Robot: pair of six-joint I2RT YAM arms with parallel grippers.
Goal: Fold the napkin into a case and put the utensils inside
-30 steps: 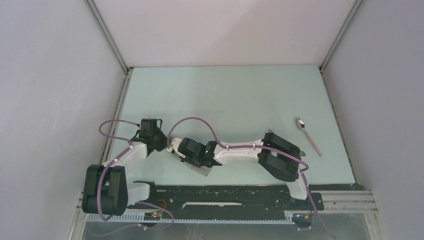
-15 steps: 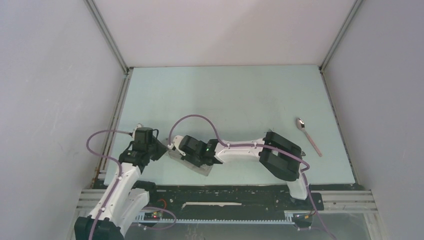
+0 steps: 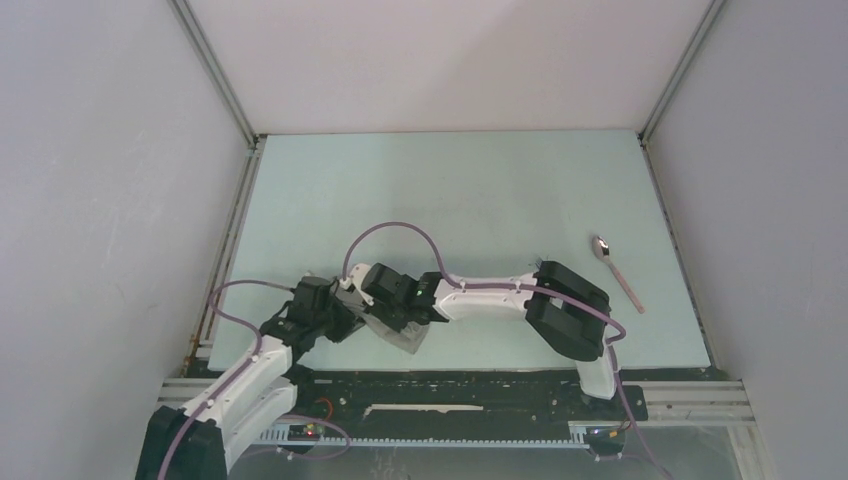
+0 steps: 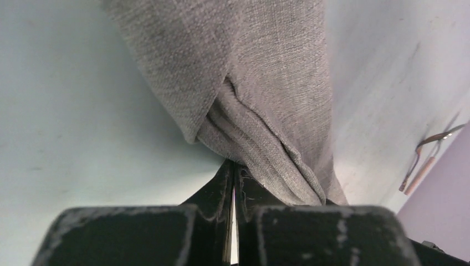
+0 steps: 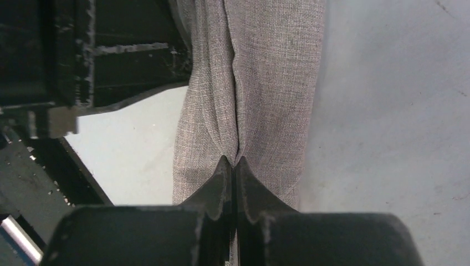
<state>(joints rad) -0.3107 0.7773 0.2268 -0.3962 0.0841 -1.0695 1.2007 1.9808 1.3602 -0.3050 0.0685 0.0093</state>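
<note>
Top: folded napkin [image 3: 405, 341] at the near-left of the table [image 3: 450, 190], mostly hidden under both arms. Spoon [image 3: 617, 272] lies well apart at far right, outside the cloth.
Left wrist: left gripper [image 4: 233, 166] pinched closed on a napkin fold.
Right wrist: right gripper [image 5: 233, 162] closed on the napkin's crease.

The left arm [image 3: 255, 360] and right arm [image 3: 490, 293] crowd the table's [image 3: 450, 190] near-left corner over the napkin [image 3: 408, 340], barring the near edge. The far half lies open; by the right edge, the spoon and at least one more utensil, partly hidden by the right arm.
</note>
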